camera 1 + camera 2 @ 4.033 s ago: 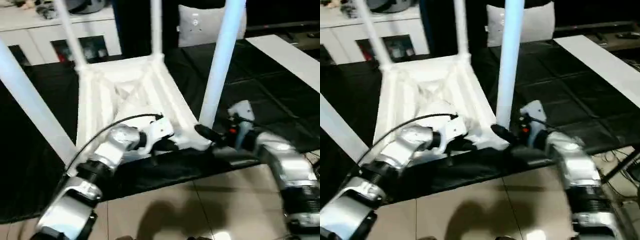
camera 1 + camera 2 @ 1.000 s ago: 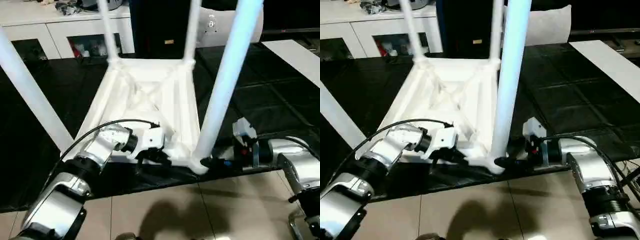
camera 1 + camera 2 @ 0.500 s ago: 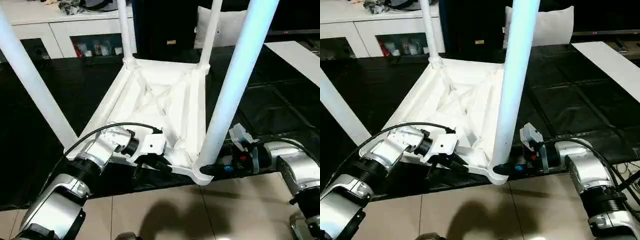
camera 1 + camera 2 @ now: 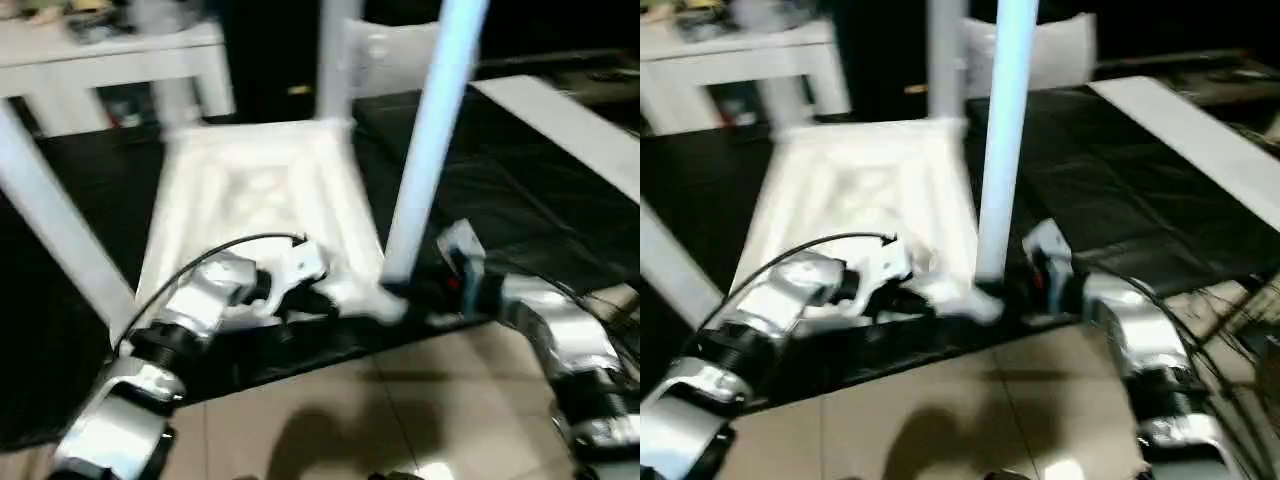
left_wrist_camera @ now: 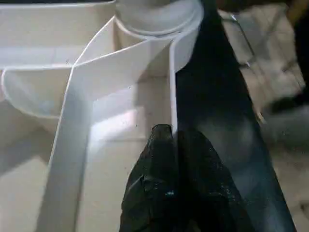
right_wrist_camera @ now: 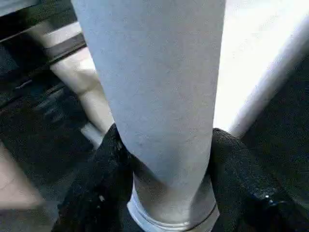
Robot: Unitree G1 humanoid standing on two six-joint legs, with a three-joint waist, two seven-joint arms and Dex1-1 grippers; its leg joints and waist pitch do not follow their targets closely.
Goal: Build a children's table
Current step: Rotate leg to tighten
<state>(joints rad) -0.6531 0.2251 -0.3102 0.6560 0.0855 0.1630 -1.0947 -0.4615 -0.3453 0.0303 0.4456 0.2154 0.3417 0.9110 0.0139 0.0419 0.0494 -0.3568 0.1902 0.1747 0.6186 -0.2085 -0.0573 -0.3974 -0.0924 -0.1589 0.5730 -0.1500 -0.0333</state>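
While the right fingers (image 6: pixel 164 179) clasp the near leg (image 4: pixel 425 150) and the left fingers (image 5: pixel 176 159) pinch the tabletop (image 4: pixel 260 190) rim, uneven pull risks twisting the leg from its socket (image 5: pixel 159 14).

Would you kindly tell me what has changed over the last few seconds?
The right pincer has closed its fingers around the base of the near leg. The left pincer stays shut, pinching the rim of the upside-down tabletop. All four legs remain upright in their sockets.
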